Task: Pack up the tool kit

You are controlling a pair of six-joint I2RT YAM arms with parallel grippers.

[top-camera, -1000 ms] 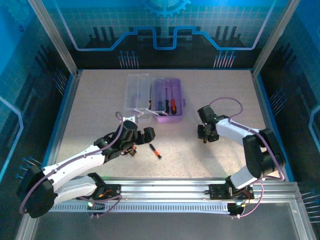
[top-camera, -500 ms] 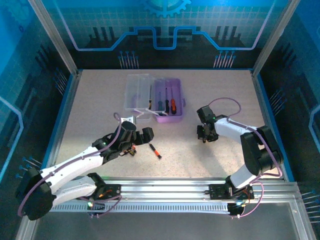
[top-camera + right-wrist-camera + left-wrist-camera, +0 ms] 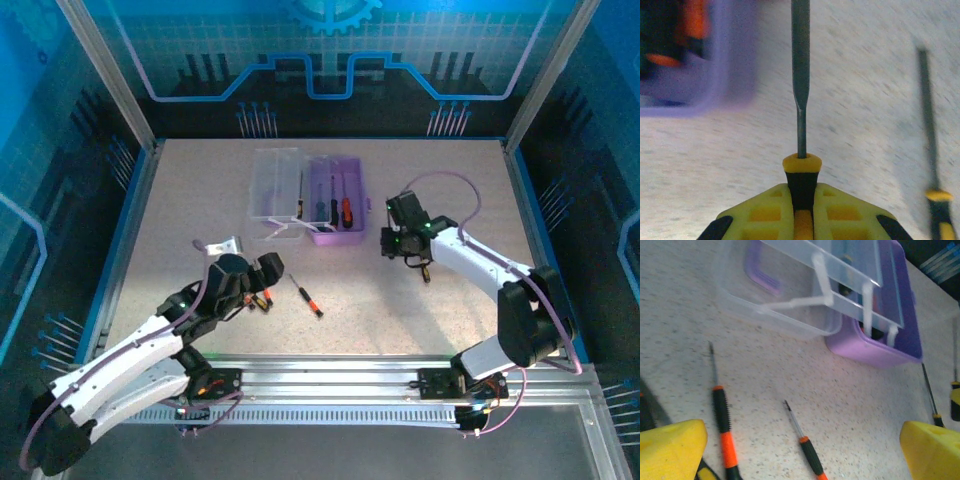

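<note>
Two grippers work over the table [image 3: 180, 200] in the top view. The purple case [image 3: 358, 190] lies open near the middle of the far edge. Its clear lid [image 3: 277, 185] is folded out flat to the left, and the packed screwdrivers [image 3: 345, 210] lie inside. The right gripper [image 3: 398, 245] hangs just right of the case, toward the right edge. The left gripper [image 3: 262, 282] sits closer to the near edge, just left of a loose screwdriver [image 3: 308, 298] lying on the table.

From the left wrist, the left gripper [image 3: 800, 450] is spread wide, with nothing between its yellow fingertips [image 3: 670, 447]. A longer screwdriver [image 3: 722, 420] and a shorter screwdriver [image 3: 807, 452], both orange and black, lie on the table just ahead. The lid [image 3: 790, 305] and case [image 3: 880, 345] lie beyond them.

From the right wrist, the right gripper [image 3: 801, 220] is pinched tight on the handle of a yellow-black screwdriver [image 3: 801, 180], whose shaft points straight ahead. The case [image 3: 730, 75] is blurred at upper left, near the shaft but apart from it. A second yellow-tipped screwdriver [image 3: 935, 200] lies on the table to the right.
</note>
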